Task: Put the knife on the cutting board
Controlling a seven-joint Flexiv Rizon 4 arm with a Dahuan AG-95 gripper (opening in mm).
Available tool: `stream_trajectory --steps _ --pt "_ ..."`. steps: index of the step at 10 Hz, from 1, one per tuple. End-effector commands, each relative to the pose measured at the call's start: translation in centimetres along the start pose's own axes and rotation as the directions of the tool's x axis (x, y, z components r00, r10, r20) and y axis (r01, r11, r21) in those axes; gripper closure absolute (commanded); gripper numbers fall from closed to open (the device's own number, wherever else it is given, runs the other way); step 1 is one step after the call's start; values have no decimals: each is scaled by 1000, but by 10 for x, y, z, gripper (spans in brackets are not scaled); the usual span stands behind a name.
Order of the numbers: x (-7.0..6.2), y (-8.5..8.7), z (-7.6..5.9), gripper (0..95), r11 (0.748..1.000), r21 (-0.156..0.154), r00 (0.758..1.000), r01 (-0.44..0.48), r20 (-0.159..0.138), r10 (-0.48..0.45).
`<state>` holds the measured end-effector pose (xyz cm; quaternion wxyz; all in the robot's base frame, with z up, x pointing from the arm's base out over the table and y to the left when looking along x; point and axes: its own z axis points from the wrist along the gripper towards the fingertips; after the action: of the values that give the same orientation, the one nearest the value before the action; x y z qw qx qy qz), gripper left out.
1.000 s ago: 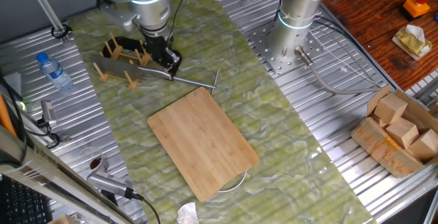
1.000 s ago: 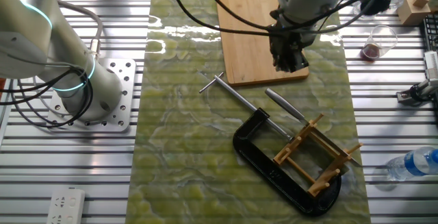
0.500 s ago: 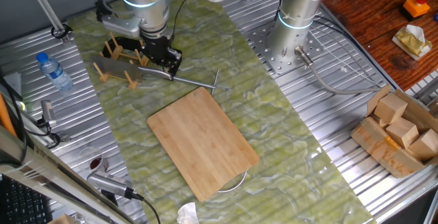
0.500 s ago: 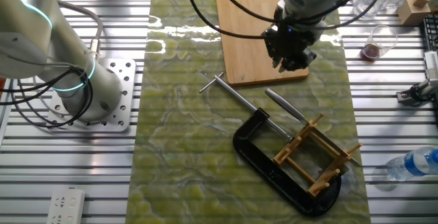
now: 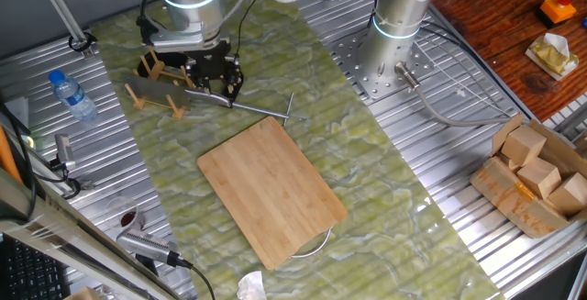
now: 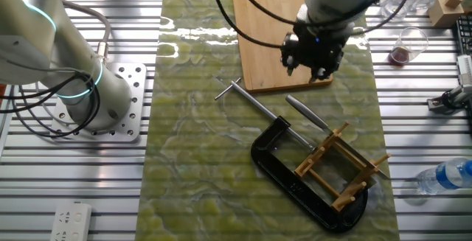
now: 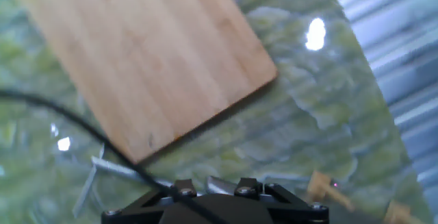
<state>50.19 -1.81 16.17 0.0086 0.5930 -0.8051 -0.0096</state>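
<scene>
We see the knife [image 6: 308, 113] resting in the wooden rack [image 6: 341, 169], apart from the cutting board [image 5: 272, 191]. Our gripper [image 5: 213, 82] hovers above its handle; the jaws are partly open.

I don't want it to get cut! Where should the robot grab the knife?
Probably grab the knife by its rounded handle, from above: it sticks out free toward the cutting board, while the blade is tucked in the dowel rack.
</scene>
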Motion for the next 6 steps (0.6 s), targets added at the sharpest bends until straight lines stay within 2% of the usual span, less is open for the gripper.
stream_trajectory --steps 1,2,3,6 --pt "27 -17 11 570 964 -1 964 266 8 -266" --pt "29 -20 12 570 959 -1 959 282 1 -282" --pt "32 -26 12 570 943 0 943 333 -4 -333" --pt "41 -36 15 570 919 5 919 394 -3 -394"
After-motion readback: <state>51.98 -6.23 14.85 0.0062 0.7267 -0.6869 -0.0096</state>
